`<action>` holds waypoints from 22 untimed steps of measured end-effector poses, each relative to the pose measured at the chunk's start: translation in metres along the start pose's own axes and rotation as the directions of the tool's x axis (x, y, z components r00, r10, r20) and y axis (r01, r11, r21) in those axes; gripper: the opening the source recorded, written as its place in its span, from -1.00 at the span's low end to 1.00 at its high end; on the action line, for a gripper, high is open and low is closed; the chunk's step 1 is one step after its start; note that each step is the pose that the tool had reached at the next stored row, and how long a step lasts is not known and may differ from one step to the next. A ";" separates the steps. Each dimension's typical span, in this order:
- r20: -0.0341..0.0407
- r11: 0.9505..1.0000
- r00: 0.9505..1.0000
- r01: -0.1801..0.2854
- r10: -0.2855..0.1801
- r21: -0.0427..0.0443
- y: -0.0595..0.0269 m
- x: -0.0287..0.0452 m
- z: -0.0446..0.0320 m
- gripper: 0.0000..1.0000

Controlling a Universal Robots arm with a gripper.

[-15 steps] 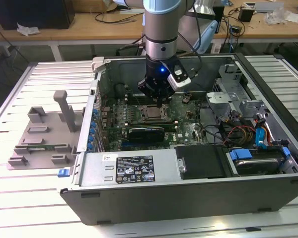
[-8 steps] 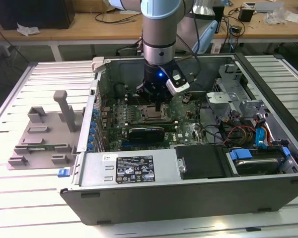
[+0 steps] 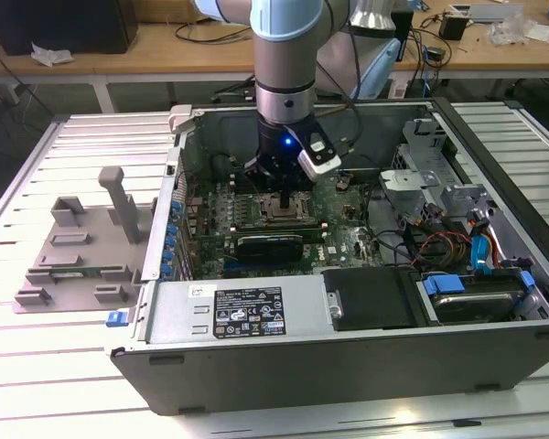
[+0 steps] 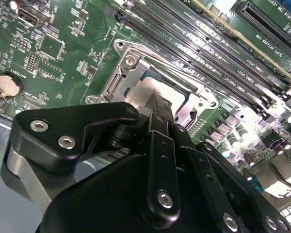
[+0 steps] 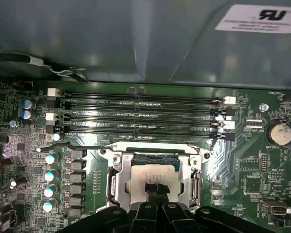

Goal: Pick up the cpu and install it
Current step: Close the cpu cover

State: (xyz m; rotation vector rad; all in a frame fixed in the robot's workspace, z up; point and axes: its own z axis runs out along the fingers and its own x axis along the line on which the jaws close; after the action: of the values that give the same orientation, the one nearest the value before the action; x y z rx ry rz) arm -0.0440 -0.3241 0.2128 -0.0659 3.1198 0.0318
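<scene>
One flat, square, silver-grey cpu lies in its steel-framed socket, the closed black pincer touching it. Eight long black slots run alongside. In the exterior view, one grey plastic tray sits at nine o'clock from the case.

One cpu, one tray — one case

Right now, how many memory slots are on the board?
8 memory slots, lying parallel in two banks, one on each side of the socket. None looks hidden.
</scene>
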 end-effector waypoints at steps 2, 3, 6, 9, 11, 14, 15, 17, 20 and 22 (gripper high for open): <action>0.000 1.000 1.000 0.005 -0.005 0.000 0.0001 0.0019 0.0012 -0.79; 0.000 1.000 1.000 0.006 -0.006 0.000 0.0001 0.0023 0.0018 -0.79; 0.000 1.000 1.000 0.009 -0.009 0.000 0.0000 0.0025 0.0024 -0.79; 0.000 1.000 1.000 0.009 -0.009 -0.002 0.0000 0.0026 0.0054 -0.79; 0.000 1.000 1.000 0.009 -0.009 -0.002 -0.0001 0.0026 0.0061 -0.79; 0.000 1.000 1.000 0.009 -0.009 -0.002 -0.0001 0.0007 0.0068 -0.79; 0.000 1.000 1.000 0.009 -0.009 -0.002 -0.0002 -0.0005 0.0070 -0.79; 0.000 1.000 1.000 0.009 -0.009 -0.002 -0.0003 -0.0021 0.0071 -0.79; 0.000 1.000 1.000 0.009 -0.009 -0.002 -0.0002 -0.0023 0.0072 -0.79; 0.000 1.000 1.000 0.009 -0.009 -0.003 -0.0001 -0.0024 0.0063 -0.79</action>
State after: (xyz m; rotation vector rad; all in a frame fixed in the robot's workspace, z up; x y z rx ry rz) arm -0.0415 -0.3241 0.2065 -0.0799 3.1192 0.0359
